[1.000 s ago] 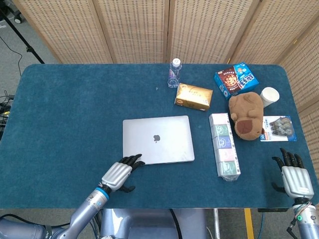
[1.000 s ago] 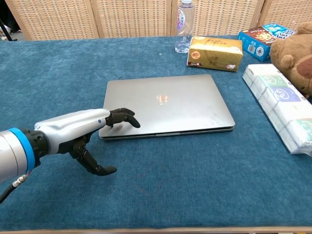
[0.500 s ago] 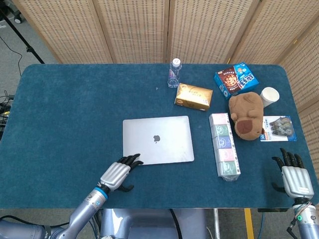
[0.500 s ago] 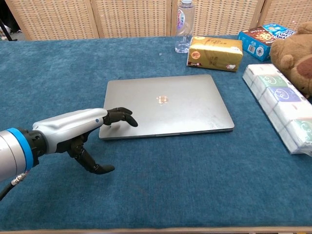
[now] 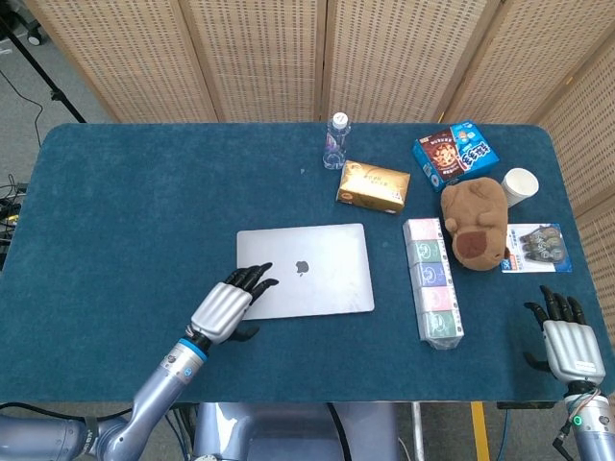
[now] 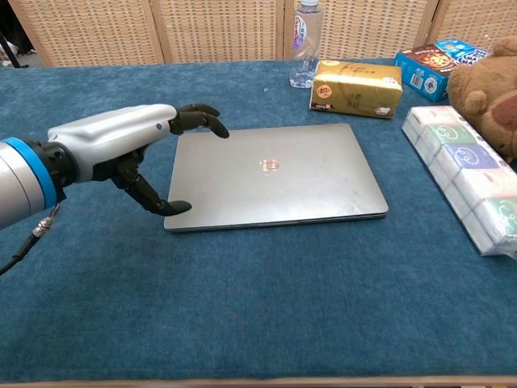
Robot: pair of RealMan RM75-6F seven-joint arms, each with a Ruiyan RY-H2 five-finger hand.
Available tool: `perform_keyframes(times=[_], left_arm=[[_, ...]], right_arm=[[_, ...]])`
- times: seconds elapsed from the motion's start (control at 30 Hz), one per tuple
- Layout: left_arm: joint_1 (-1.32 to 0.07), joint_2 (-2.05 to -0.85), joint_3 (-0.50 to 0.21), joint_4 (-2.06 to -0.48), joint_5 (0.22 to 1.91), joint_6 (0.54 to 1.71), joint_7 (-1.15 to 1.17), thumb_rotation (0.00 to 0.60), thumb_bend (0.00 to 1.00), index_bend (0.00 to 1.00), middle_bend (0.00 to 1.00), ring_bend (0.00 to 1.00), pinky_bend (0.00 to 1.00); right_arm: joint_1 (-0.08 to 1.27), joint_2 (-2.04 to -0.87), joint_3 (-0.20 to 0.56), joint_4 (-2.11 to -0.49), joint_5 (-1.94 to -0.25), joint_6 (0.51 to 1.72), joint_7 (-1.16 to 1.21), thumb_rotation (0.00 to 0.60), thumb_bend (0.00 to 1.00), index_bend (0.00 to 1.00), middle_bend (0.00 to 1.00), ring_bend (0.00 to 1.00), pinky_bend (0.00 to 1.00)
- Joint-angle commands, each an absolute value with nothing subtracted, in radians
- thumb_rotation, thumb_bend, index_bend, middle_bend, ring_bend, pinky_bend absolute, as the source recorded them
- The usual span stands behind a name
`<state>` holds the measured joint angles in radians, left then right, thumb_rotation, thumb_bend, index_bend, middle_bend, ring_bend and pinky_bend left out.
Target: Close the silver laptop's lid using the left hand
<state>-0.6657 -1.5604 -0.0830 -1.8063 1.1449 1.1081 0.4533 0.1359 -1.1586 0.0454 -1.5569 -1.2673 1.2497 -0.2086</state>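
Note:
The silver laptop [image 5: 306,270] [image 6: 275,175] lies flat on the blue table with its lid down, logo up. My left hand [image 5: 227,306] [image 6: 129,145] hovers over the laptop's near-left corner, raised off the lid, fingers spread and holding nothing. Its fingertips [image 6: 202,117] reach over the left edge of the lid. My right hand [image 5: 565,339] rests at the table's near-right edge, fingers apart, empty; it does not show in the chest view.
A long pack of tissue packets [image 5: 431,280] [image 6: 467,178] lies right of the laptop. Behind it are a yellow box [image 5: 373,186] [image 6: 356,87], a water bottle [image 5: 335,141] [image 6: 304,42], a blue snack box [image 5: 455,152], a brown plush toy [image 5: 476,222] and a paper cup [image 5: 519,185].
My left hand has lifted off the laptop's front-left edge and moved up and forward over the lid's left side. The laptop stays closed. The right hand has not moved.

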Motion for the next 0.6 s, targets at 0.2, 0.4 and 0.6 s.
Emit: perform_keyframes(times=[0.2, 0.4, 0.6], left_arm=[[-0.617, -1.440, -0.088, -1.828, 1.174, 1.185, 0.458, 0.600, 0.25, 0.18, 0.00, 0.07, 0.12], [-0.540, -1.311, -0.064, -1.865, 1.223, 1.285, 0.446, 0.600, 0.26, 0.18, 0.00, 0.07, 0.12], [-0.430, -1.203, -0.001, -1.887, 1.300, 1.402, 0.417, 0.600, 0.25, 0.19, 0.00, 0.07, 0.12]], right_arm=[[0.136, -1.159, 0.045, -1.557, -1.267, 1.250, -0.209, 0.600, 0.24, 0.21, 0.00, 0.00, 0.00], [0.136, -1.159, 0.045, -1.557, -1.267, 1.250, -0.209, 0.600, 0.24, 0.21, 0.00, 0.00, 0.00], [0.136, -1.159, 0.045, -1.557, -1.267, 1.250, -0.209, 0.600, 0.24, 0.21, 0.00, 0.00, 0.00]])
